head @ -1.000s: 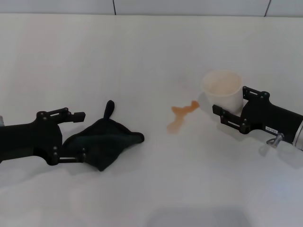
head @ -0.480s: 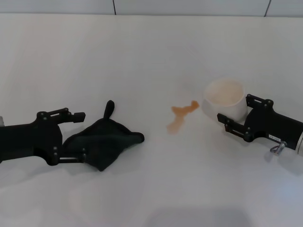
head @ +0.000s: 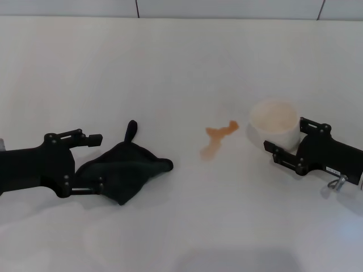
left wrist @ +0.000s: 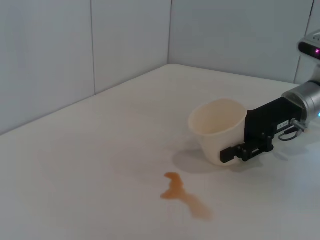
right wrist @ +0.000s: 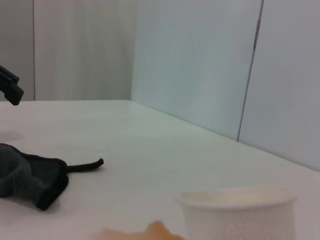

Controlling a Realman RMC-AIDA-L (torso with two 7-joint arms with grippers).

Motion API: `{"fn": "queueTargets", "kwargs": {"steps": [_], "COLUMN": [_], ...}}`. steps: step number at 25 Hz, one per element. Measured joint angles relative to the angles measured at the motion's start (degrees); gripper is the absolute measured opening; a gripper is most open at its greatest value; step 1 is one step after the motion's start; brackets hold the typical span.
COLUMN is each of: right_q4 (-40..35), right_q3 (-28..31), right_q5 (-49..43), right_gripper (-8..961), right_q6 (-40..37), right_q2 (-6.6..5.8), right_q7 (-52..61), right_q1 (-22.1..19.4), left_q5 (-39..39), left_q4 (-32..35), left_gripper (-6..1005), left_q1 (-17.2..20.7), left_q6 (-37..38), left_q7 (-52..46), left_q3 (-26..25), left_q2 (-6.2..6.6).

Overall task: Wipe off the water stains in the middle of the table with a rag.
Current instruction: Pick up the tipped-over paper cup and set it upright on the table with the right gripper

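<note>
Head view: the table [head: 170, 68] was a plain white surface. The rag [head: 126, 170], a dark green-black cloth with a narrow tail pointing away from the robot, lay on the robot's left side. The left gripper [head: 93, 162] hovered above the rag's near-left edge with its fingers spread, one finger [head: 89, 137] beside the tail and the other along the cloth's near edge; neither pinched the cloth. The water stains [head: 217, 139], a thin branching orange-brown smear, lay near the middle of the table, well apart from the rag. A white paper cup [head: 274, 123] stood upright just right of the smear. The right gripper [head: 286, 148] sat at the cup's right side, its fingers spread around the lower wall; whether they touched the cup could not be told.

Left wrist view: the smear [left wrist: 185, 195] lay on the table in front of the cup [left wrist: 218, 130], with the right gripper [left wrist: 239, 148] at the cup's base.

Right wrist view: the cup's rim [right wrist: 235, 197] appeared close by, the rag [right wrist: 31, 177] and its tail lay farther off, and one left finger [right wrist: 10, 86] showed above it.
</note>
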Motion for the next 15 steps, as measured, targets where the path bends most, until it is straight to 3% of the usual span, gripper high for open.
{"fn": "queueTargets", "kwargs": {"steps": [15], "right_q4": [-2.1], "right_q3": [0.2], "right_q5": [0.2], "right_gripper": [828], "right_q6": [-1.9], "right_q2": [-0.49], "right_q7": [0.5], "right_q1": [-2.7], "left_q5": [-0.3], "left_q4": [0.0], "left_gripper": [875], "left_q1": [0.2], "left_q6": [0.0], "left_q7": [-0.1], "left_q3": [0.0], "left_q2": [0.0]}}
